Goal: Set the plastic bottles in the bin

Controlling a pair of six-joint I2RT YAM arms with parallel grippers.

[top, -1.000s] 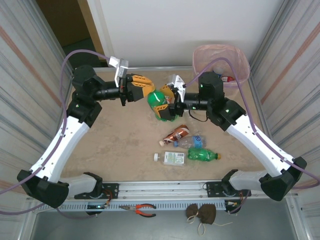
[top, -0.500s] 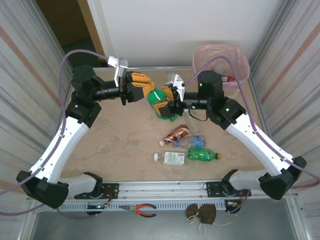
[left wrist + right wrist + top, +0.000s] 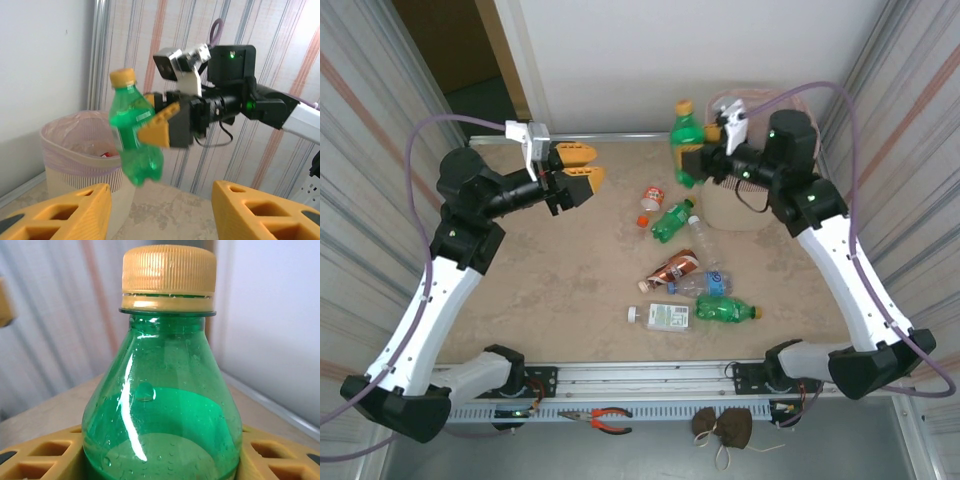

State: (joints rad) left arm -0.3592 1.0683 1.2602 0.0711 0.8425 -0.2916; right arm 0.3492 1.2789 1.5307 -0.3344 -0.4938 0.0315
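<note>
A green bottle (image 3: 686,142) is clamped upright in the right gripper (image 3: 704,164), with the bin (image 3: 730,215) just beside and below it; carriage over the rim and release are judged due next, while the left gripper (image 3: 584,166) is spread wide and empty.

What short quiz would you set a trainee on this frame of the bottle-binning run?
1. True or false: the left gripper is shut on a bottle.
2. The cap of the green bottle held by the right gripper is: A white, B blue, C yellow-orange.
3. Is that bottle inside the bin yet?
Key: 1 false, its fingers are apart with nothing between them. 2 C. 3 No, it is held upright in the air, near the bin but outside it.
</note>
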